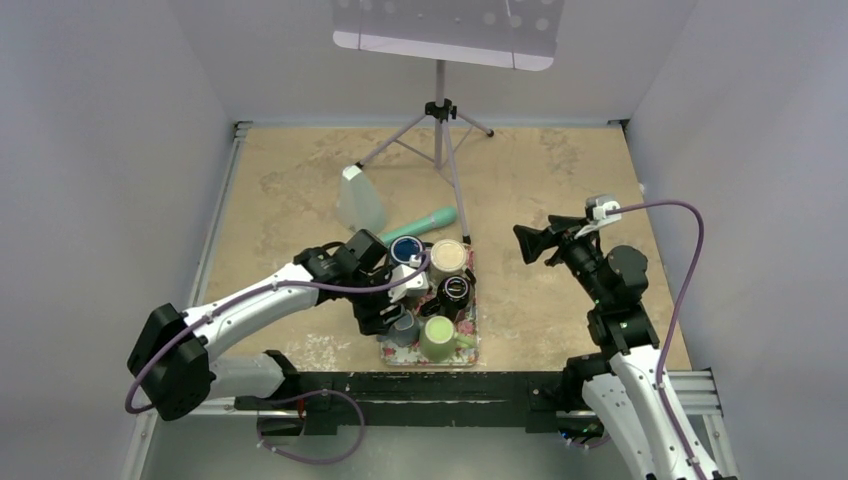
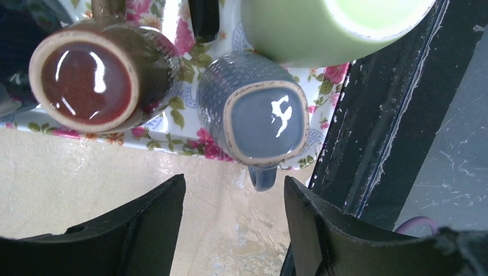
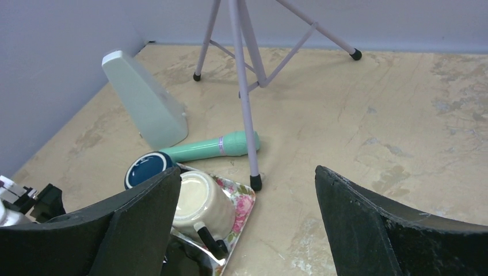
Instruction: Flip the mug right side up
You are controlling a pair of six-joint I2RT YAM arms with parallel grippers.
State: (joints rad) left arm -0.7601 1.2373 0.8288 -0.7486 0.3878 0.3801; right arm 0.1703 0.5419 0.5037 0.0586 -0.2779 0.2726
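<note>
A floral tray (image 1: 470,345) at the table's near middle holds several mugs. In the left wrist view a blue-grey mug (image 2: 262,121) stands upside down on the tray (image 2: 190,146), its square base up and its handle (image 2: 262,176) pointing toward my left gripper (image 2: 233,210). That gripper is open and empty, just short of the handle and above the table beside the tray. A brown mug (image 2: 86,80) stands upside down to its left. In the top view my left gripper (image 1: 385,315) hovers at the tray's left edge. My right gripper (image 1: 532,243) is open and empty, right of the tray.
A green mug (image 2: 322,23) sits beside the blue-grey one. A cream mug (image 3: 198,198) and a dark blue mug (image 3: 144,168) stand base-up at the tray's far end. A teal cylinder (image 3: 210,146), a white bottle (image 3: 144,100) and a tripod (image 1: 438,140) stand behind. The black rail (image 2: 374,132) runs beside the tray.
</note>
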